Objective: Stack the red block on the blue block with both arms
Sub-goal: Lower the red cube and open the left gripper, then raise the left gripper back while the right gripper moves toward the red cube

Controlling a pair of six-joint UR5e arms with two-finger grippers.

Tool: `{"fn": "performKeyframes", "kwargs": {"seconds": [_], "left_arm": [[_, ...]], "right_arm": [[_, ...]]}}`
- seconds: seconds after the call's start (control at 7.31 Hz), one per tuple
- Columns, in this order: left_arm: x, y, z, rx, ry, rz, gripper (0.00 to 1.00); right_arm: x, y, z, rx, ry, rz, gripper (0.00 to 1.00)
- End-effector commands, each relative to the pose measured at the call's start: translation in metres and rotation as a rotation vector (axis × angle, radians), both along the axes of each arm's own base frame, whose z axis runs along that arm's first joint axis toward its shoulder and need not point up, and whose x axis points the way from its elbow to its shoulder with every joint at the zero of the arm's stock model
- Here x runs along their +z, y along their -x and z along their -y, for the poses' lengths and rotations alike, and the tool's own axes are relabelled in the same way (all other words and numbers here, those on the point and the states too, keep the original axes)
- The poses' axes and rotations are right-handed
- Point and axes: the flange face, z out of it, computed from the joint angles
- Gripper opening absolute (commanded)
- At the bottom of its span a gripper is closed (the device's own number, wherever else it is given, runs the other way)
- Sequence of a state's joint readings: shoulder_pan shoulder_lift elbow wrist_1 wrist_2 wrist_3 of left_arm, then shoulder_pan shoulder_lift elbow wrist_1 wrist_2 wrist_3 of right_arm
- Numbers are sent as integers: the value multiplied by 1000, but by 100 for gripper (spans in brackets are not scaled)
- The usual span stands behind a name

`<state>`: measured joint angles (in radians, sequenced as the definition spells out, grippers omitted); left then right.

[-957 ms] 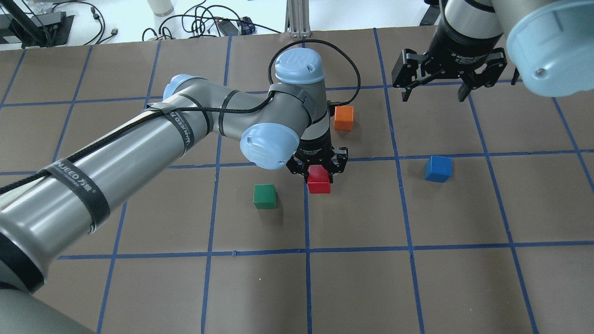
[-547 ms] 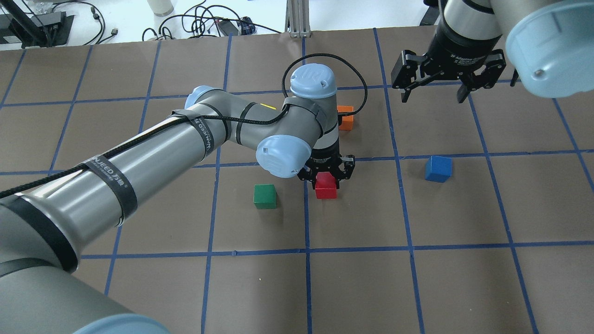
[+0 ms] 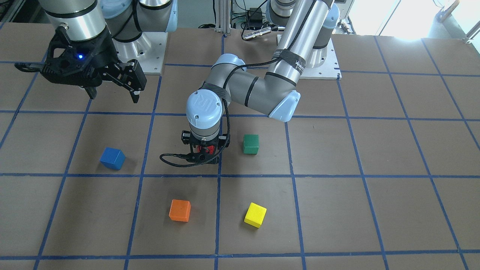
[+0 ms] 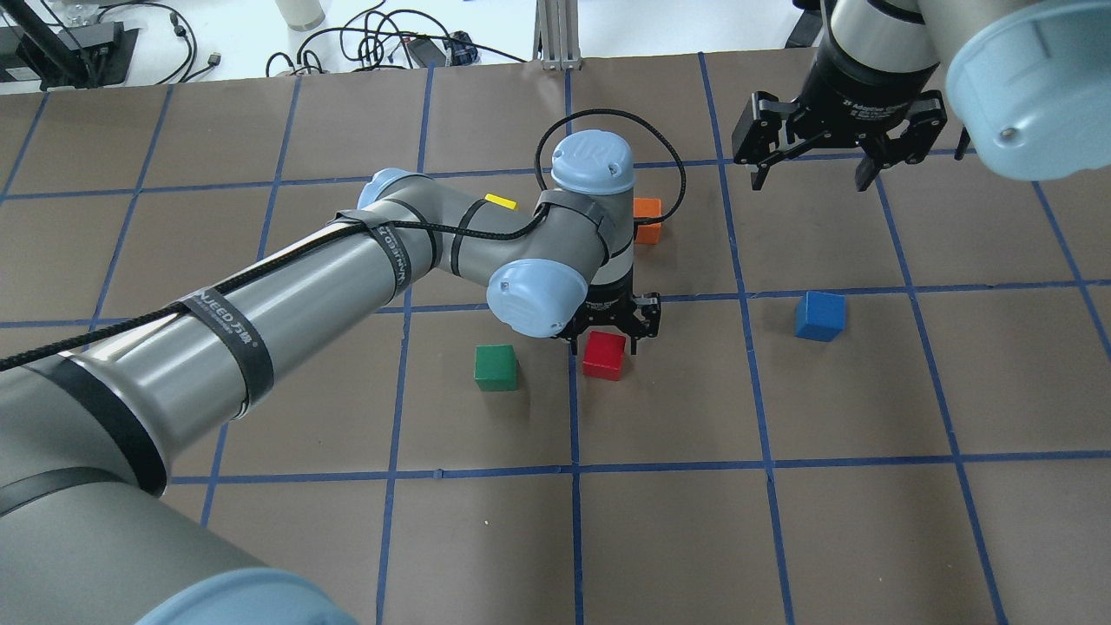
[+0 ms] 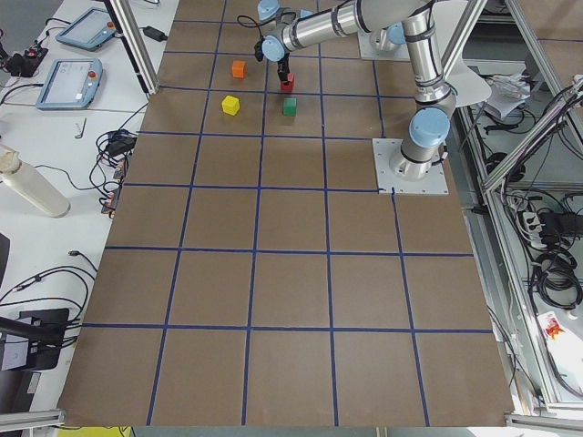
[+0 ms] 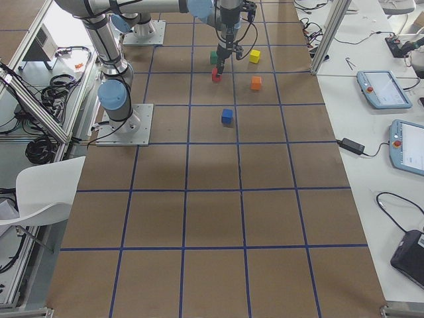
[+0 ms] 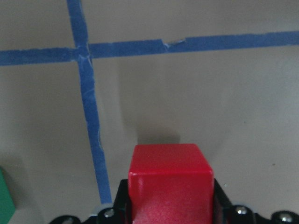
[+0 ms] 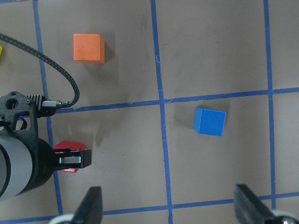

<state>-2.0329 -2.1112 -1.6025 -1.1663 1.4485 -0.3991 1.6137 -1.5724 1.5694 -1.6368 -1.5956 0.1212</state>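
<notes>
Two robot arms are working over a brown counter (image 4: 868, 521) that is marked into squares with blue tape. The left arm (image 4: 286, 278) is reaching out to the middle of the counter with its wrist pointing straight down. Its jaws are opening and letting go of the red block (image 4: 603, 358), close to a tape crossing. In the left wrist view the block is filling the gap between the jaws, and its shadow is falling on the counter just beyond it.

The blue block (image 4: 819, 315) is sitting alone on the counter, well apart from the red one, toward the robot's right. The right arm (image 4: 877, 52) is hovering above the counter on that side, with its jaws spread wide and holding nothing.

A green block (image 4: 496, 367) is lying near the red block on its other side. An orange block (image 3: 179, 210) and a yellow block (image 3: 255, 215) are lying farther out from the robot.
</notes>
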Motion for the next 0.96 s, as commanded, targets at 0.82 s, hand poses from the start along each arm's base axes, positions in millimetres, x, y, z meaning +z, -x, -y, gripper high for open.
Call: {"fn": "performKeyframes", "kwargs": {"seconds": [0.82], "left_arm": [[257, -200, 64, 91, 123, -11, 100]], "right_arm": [[-44, -26, -18, -59, -85, 17, 100]]}}
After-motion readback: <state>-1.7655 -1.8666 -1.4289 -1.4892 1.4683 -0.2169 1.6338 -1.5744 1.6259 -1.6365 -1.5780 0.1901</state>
